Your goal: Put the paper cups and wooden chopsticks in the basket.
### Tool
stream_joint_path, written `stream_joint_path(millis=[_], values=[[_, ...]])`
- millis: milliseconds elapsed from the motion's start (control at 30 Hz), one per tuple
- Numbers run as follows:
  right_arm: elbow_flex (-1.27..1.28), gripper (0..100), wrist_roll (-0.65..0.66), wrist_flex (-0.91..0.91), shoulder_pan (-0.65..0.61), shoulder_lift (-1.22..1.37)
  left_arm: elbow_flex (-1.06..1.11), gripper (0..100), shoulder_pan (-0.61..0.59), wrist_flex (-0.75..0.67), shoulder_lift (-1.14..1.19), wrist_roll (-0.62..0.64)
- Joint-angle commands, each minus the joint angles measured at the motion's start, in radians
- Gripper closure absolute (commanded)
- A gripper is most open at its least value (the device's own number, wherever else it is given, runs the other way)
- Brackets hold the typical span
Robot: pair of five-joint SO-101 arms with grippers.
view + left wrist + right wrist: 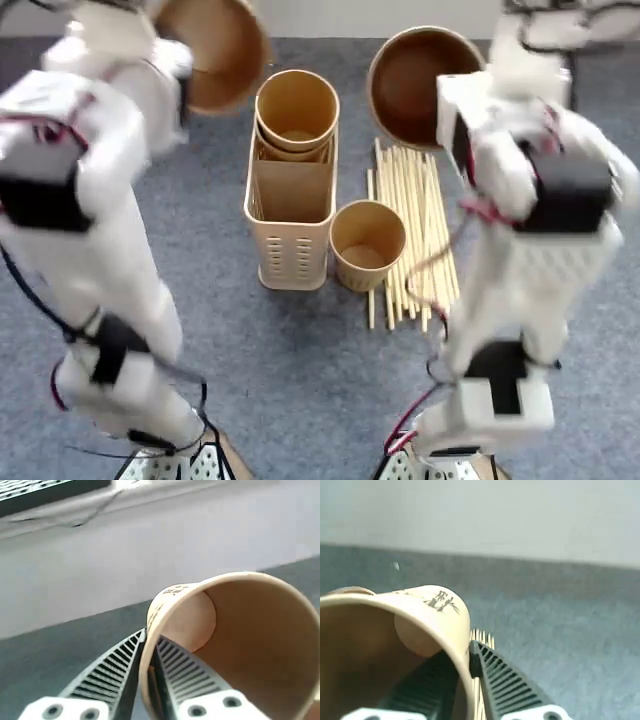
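left pincer clamps one cup, right pincer another cup; high view shows basket.

You see stacked brown paper cups in the far compartment of a beige slotted plastic basket, a lone cup just beside it, and pale wooden chopsticks alongside. A left tilted cup and a right tilted cup sit at the ends of the white arms.

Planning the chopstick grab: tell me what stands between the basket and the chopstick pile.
In the high view, one upright paper cup stands between the basket and the chopsticks, close to both.
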Motion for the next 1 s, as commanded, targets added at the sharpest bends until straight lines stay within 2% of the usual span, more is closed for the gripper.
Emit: stream_joint_path(millis=[0,233,400,600,800,967], values=[[-0.021,99.3,0.008,0.012,0.002,-0.107,0.237,100,0.148,-0.049,-0.147,0.009],[0.064,99.3,0.008,0.012,-0.087,-0.139,0.624,100,0.160,-0.315,-0.148,0.055],[0.127,99.3,0.006,0.010,-0.105,-0.147,0.777,100,0.094,-0.463,-0.122,0.055],[0.130,99.3,0.006,0.010,-0.137,-0.147,0.773,99,0.070,-0.465,-0.016,0.057],[0.128,99.3,0.006,0.007,-0.142,-0.136,0.665,77,0.070,-0.333,-0.007,0.052],[0.136,99.3,0.006,-0.007,-0.163,-0.136,0.449,76,0.001,-0.324,-0.007,0.052]])
